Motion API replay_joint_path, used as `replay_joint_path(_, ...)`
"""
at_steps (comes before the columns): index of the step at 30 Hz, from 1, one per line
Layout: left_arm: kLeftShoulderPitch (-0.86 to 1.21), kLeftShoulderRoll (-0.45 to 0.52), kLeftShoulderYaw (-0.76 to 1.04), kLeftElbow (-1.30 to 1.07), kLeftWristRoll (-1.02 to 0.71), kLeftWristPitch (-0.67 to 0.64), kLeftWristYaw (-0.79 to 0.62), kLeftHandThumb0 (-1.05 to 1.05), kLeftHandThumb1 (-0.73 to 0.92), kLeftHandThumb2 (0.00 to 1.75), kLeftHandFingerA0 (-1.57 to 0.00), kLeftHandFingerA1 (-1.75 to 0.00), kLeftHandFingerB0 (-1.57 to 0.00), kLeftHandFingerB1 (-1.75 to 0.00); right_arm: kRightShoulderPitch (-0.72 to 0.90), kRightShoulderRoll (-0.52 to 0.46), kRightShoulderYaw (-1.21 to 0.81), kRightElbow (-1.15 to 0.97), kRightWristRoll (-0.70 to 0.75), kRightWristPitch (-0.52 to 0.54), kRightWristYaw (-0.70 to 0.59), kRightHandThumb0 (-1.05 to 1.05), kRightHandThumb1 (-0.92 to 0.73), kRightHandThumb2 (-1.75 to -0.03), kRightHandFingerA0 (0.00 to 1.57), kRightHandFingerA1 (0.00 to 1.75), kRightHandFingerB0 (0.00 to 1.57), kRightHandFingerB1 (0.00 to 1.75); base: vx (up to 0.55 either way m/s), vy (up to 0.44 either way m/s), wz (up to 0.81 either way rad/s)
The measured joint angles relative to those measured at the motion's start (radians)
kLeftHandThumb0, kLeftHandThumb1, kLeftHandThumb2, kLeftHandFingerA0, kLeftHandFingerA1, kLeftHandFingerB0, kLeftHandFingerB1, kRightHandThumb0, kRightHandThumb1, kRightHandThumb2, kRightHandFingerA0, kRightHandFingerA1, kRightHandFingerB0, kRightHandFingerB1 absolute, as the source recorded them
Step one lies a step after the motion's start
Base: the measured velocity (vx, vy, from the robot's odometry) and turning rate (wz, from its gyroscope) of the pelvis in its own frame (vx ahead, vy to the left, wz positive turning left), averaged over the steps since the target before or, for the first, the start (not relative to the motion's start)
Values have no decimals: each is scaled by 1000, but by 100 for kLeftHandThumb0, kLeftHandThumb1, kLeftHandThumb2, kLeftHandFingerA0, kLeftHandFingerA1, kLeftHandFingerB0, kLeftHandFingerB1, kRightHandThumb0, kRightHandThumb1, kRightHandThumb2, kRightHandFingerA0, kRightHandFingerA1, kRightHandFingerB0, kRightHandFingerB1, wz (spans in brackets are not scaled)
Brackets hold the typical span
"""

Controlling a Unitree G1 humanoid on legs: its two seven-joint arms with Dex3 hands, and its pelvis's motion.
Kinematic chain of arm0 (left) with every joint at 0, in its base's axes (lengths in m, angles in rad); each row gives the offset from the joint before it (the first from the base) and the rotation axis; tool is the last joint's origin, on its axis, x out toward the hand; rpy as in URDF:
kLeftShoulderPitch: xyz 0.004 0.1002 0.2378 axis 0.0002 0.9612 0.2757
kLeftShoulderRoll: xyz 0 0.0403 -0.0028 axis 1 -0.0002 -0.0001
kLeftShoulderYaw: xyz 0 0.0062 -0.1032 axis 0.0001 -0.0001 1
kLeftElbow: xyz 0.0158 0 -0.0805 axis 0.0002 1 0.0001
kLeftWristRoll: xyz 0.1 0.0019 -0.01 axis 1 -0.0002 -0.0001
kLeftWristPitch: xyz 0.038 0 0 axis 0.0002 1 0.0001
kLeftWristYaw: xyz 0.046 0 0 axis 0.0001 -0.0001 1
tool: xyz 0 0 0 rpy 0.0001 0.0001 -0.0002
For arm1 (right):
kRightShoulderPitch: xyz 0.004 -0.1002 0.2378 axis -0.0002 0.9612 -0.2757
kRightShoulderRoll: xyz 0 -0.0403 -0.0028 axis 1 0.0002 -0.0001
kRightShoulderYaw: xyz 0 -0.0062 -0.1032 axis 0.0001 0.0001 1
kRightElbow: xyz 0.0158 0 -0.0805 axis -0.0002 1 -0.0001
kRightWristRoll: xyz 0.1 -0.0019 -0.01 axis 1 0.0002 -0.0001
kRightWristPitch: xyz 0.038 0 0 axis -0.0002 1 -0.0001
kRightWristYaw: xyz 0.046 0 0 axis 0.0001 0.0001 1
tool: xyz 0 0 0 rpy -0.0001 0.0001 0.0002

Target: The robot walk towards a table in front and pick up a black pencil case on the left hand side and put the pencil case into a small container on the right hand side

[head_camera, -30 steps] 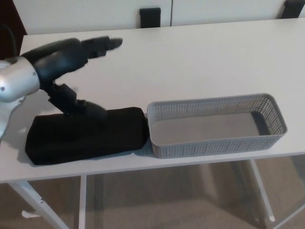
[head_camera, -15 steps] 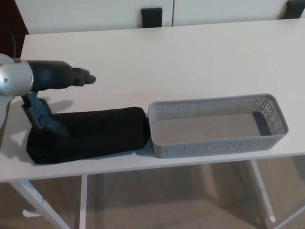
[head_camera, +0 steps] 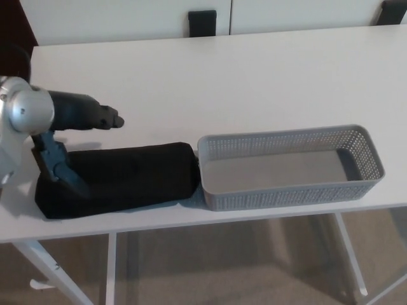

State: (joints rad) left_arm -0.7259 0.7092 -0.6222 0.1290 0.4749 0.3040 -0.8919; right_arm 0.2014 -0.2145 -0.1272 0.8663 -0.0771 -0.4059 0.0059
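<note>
On the white table (head_camera: 254, 76) our left hand (head_camera: 70, 143) straddles the pencil case's (head_camera: 127, 178) left end, fingers spread, gripping nothing yet. The case touches the gray basket (head_camera: 365, 149); a one-ended grasp could let it sag and snag the rim.

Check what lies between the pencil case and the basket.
Nothing shows there. In the head view the pencil case lies end-on against the basket; its right end seems to touch the basket's left wall.
</note>
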Motion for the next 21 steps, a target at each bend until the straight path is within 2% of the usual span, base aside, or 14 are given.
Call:
replay_joint_path(2, 3, -7, -1, 0, 8, 3, -3, -74, 37, 55, 0, 0, 0, 0, 0, 0, 1, 0, 0, 0, -1, -21, -63, -58, 46, 40, 29, 35, 0, 0, 0)
replay_joint_path(3, 6, -13, -2, 0, 17, 8, -6, -63, 41, 78, 0, 0, 0, 0, 0, 0, 2, 1, 0, 0, -2, -22, -63, -58, 44, 40, 29, 35, 0, 0, 0)
replay_joint_path(6, 17, -34, -20, 4, 42, 17, -11, -62, 41, 78, 0, -1, 0, 0, 3, 0, 2, 1, 0, 0, -2, -22, -64, -58, 44, 39, 29, 34, 0, 0, 0)
replay_joint_path(10, 33, -58, -44, 36, 70, 18, -11, -60, 41, 76, 0, -2, 0, 0, 4, 2, 2, 1, 1, 0, -2, -23, -63, -58, 45, 39, 30, 35, 0, 0, 0)
replay_joint_path(11, 35, -64, -48, 47, 78, 18, -11, -62, 37, 52, 0, 0, 0, 0, 6, 3, 2, 1, 1, 0, -2, -24, -64, -58, 46, 39, 30, 35, 0, 0, 0)
replay_joint_path(12, 37, -72, -53, 58, 88, 19, -9, -59, 37, 52, 0, 0, 0, 0, 8, 3, 3, 1, 1, 0, -2, -24, -63, -58, 46, 38, 31, 35, 0, 0, 0)
replay_joint_path(13, 39, -79, -57, 68, 97, 19, -7, -64, 38, 52, 0, 0, 0, 0, 10, 3, 4, 1, 1, 0, -2, -19, -45, -91, 37, 58, 19, 50, 0, 0, 0)
replay_joint_path(15, 44, -88, -64, 89, 111, 18, 3, -64, 38, 52, 0, 0, 0, 0, 14, 4, 5, 1, 1, 1, -3, -19, -45, -91, 37, 58, 19, 50, 0, 0, 0)
replay_joint_path(16, 46, -91, -67, 100, 119, 18, 9, -68, 38, 52, 0, 0, 0, 0, 17, 5, 6, 1, 1, 1, -3, -22, -63, -58, 47, 39, 33, 35, 0, 0, 0)
replay_joint_path(17, 46, -93, -70, 106, 125, 18, 11, -69, 38, 53, 0, 0, 0, 0, 19, 5, 6, 0, 1, 2, -4, -23, -63, -58, 48, 38, 35, 36, 0, 0, 0)
replay_joint_path(18, 46, -96, -75, 116, 136, 17, 17, -65, 42, 78, 0, -2, 0, 0, 22, 5, 6, -3, 1, 3, -4, -23, -63, -59, 48, 38, 35, 36, 0, 0, 0)
replay_joint_path(19, 45, -99, -82, 123, 146, 16, 22, -65, 42, 78, 0, -2, 0, 0, 25, 5, 6, -9, 1, 6, -4, -23, -63, -59, 48, 38, 35, 36, 0, 0, 0)
replay_joint_path(20, 45, -101, -89, 128, 157, 15, 27, -64, 40, 54, 0, 0, 0, 0, 26, 6, 6, -14, 1, 9, -4, -21, -64, -59, 47, 39, 36, 37, 0, 0, 0)
replay_joint_path(21, 46, -104, -94, 131, 167, 14, 32, -66, 42, 77, 0, 0, 0, 0, 27, 6, 7, -17, 1, 11, -4, -21, -64, -59, 47, 39, 36, 37, 0, 0, 0)
